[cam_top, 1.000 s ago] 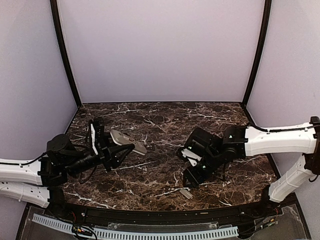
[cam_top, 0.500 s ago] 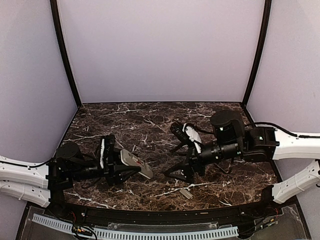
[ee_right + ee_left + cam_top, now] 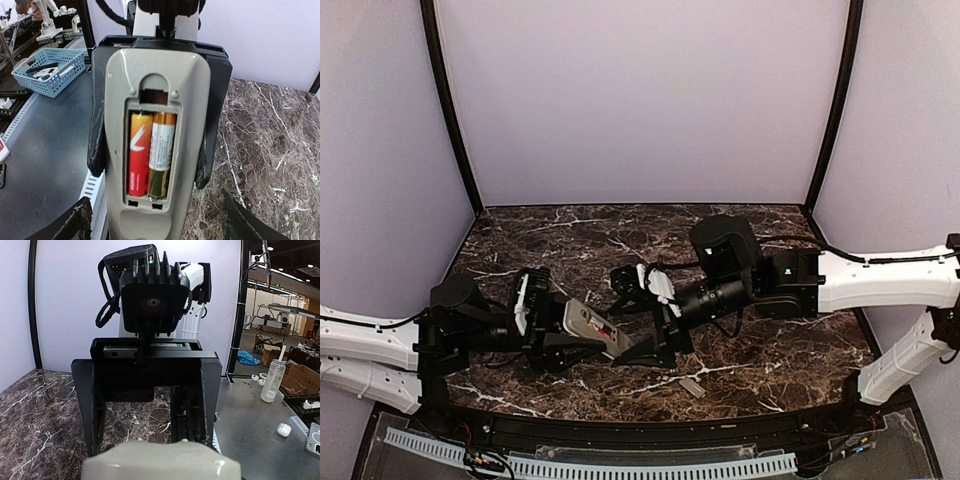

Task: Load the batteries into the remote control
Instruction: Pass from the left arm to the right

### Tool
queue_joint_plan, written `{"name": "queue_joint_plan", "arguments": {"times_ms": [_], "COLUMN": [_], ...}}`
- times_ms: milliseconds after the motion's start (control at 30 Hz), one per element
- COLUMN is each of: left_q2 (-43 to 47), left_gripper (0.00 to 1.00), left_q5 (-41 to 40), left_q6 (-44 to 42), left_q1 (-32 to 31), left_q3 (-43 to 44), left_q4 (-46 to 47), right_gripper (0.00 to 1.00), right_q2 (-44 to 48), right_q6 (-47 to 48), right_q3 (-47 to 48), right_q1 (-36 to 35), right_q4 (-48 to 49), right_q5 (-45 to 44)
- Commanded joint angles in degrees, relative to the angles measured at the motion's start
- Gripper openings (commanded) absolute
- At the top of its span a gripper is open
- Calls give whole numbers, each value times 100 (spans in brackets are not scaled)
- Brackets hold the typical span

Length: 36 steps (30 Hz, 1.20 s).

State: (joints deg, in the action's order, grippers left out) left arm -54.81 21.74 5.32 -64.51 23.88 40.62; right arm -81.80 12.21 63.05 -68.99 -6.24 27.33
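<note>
- Above the near-left part of the table, the remote control was held off the marble. Its greyish-beige back faced the right arm and its battery compartment stood uncovered.
- Both batteries lay side by side in that compartment and touched each other: a red one and a gold-and-green one. They looked fully seated, so the loading itself seemed done.
- A small grey cover piece lay flat on the marble near the front edge, well apart from the remote control.
- The remote control was judged a light, stiff plastic shell, smooth enough to slip under a loose grip. The best hold was across its two long side edges, clear of the open compartment.
- The batteries were judged hard, slick little cylinders that would roll if dropped. Each was best pinched across the middle of its barrel.
- The left gripper was clamped on the remote control, with its black fingers pressed against both long sides level with the compartment.
- The right gripper had its jaws spread wide with the free end of the remote control between them. It pointed at the remote control and was not gripping it. Whether a fingertip touched the shell could not be told.
</note>
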Motion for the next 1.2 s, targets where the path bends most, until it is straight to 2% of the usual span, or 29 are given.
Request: {"name": "queue_joint_plan", "arguments": {"times_ms": [0,167,433,633,933,1067,1133,1167], "left_q2": [-6,30,31,152,417,477,479,475], "left_gripper": [0,0,0,0,0,0,9,25], "left_q5": [80,-92,-318,-480,-724,-888,-1061,-1112], "left_q6": [-127,-200,-209,-233,-51,-29,-14,-5], "left_q1": [-21,-20,-19,-24,-23,-20,-25,-21], "left_q3": [227,267,288,148,-112,-179,-179,-181], "left_q4": [189,166,195,219,211,167,73,45], "right_gripper": [80,65,63,32,14,3,0,0], "right_q2": [-142,-210,-345,-352,-323,-286,-275,-271], "right_q6": [105,55,-38,-100,-324,-408,-450,-474], "right_q3": [211,291,403,421,276,270,279,281], "right_q1": [-48,-52,-48,-50,-47,-53,-47,-50], "right_q4": [244,125,107,189,432,424,382,352], "right_q5": [272,233,241,155,204,147,113,96]}}
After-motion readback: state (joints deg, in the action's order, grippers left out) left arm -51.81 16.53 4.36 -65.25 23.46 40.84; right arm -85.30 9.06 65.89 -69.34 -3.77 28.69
